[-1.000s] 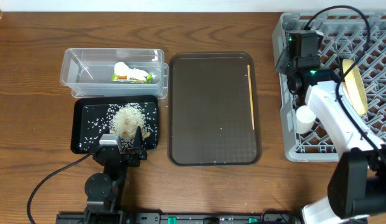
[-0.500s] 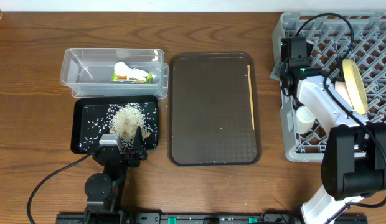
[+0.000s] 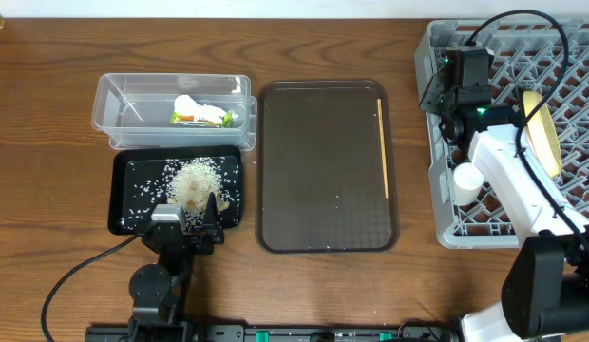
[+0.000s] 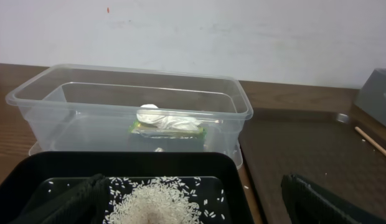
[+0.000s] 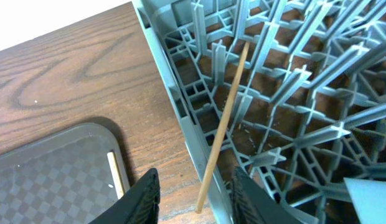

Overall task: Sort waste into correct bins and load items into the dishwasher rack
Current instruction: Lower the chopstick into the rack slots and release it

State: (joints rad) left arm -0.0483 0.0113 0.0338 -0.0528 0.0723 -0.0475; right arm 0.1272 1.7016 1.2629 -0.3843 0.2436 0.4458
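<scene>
Now chopstick (image 5: 223,124) leans on rack (image 5: 322,133) wall, lower end between parted right fingers (image 5: 140,199), touching neither; left fingers (image 4: 317,200) wide apart.

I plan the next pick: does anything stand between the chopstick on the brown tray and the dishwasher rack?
Nothing loose does. The chopstick lies at the right edge of the brown tray; beyond it is bare wood, then the raised left wall of the dishwasher rack, which it must clear.

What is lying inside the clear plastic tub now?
Inside the clear tub lie a green-and-orange wrapper and a crumpled white scrap resting on it. The part of the wrapper under the scrap is covered.
</scene>
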